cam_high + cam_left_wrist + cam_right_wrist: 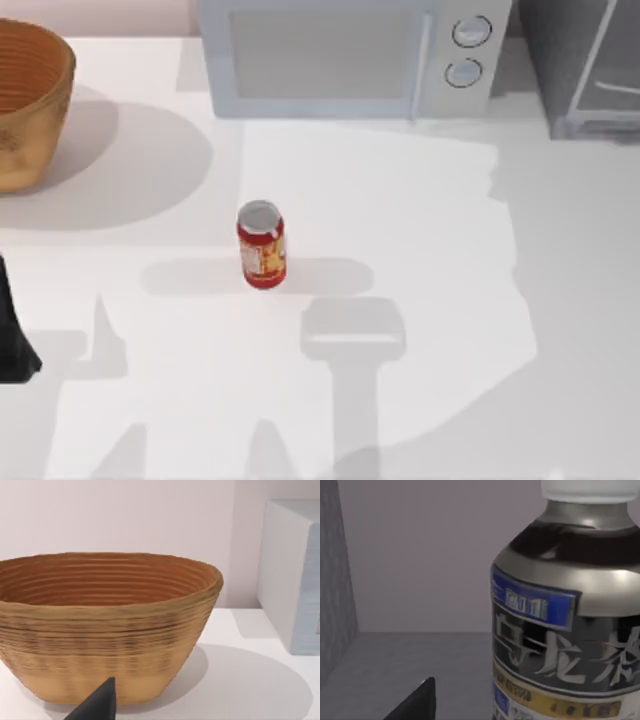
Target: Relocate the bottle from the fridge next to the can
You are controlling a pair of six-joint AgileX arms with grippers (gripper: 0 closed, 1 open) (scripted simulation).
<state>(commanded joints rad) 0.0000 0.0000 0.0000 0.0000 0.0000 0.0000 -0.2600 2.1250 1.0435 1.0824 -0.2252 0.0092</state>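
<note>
The can stood upright near the middle of the white table, well apart from everything else, its silver top facing the overhead camera and its yellow-orange label turned toward the front edge. Behind it, along the back of the table, sat the light-grey microwave with its two round knobs at its right end, and at the back right corner the fridge showed as a grey cabinet with a pale-framed glass door, only partly in view. A woven basket rested at the back left corner. The left arm was parked at the table's left edge, showing as a dark shape there; its wrist camera looked at the basket close by, with a corner of the microwave beside it and one dark fingertip poking into view, so whether the left gripper was wide or narrow I cannot tell. The right wrist camera looked into a grey-walled space where the bottle stood upright on the grey floor, very close, white cap on top and a grey-and-dark-blue label band around it. One dark fingertip of the right gripper lay just beside the bottle, not visibly touching it, and how far its fingers were spread I cannot tell
</note>
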